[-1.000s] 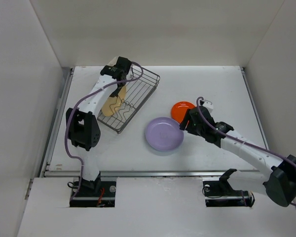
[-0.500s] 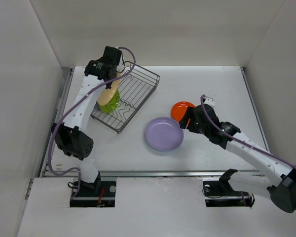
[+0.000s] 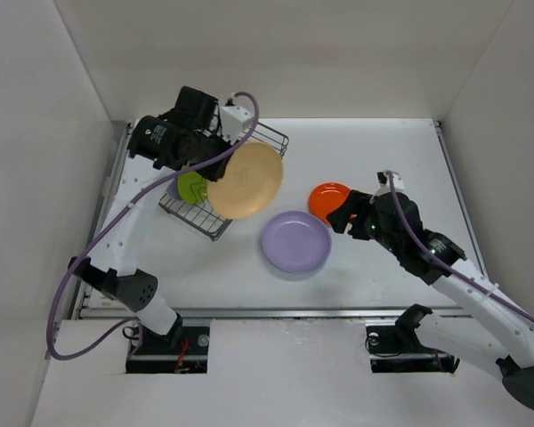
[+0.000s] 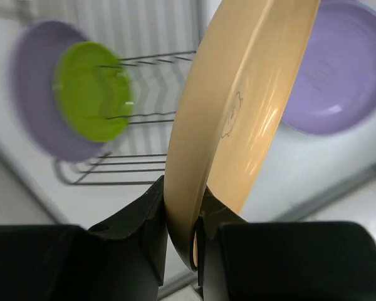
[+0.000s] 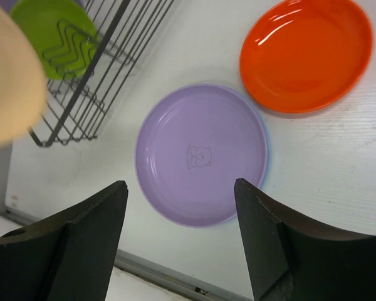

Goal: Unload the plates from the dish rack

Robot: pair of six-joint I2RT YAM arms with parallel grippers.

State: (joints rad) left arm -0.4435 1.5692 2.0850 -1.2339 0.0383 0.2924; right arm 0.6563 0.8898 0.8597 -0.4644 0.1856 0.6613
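1. Right gripper (image 5: 180, 188): black two-finger pincer, spread wide and holding nothing, poised above the white table (image 3: 383, 151).
2. Round lavender plastic plate (image 5: 200, 153): lies flat on the table beneath that pincer. A small bear-like emblem is embossed at its centre, and any lettering is too small to read.
3. Smaller round red-orange plastic plate (image 5: 306, 53): flat on the table, its rim just beside the lavender plate.
4. Large round tan-yellow plastic plate (image 3: 246, 181): off the rack, with its rim pinched edge-on by the left gripper (image 4: 183, 200). A faint emblem shows on its eating side. It hides part of the rack from above.
5. Rectangular dark wire dish rack (image 3: 198, 219): far left of the table.
6. Small lime green plastic plate (image 4: 91, 91): upright among the rack's wavy dividers, with a blurred larger purplish plate (image 4: 25, 106) behind it.
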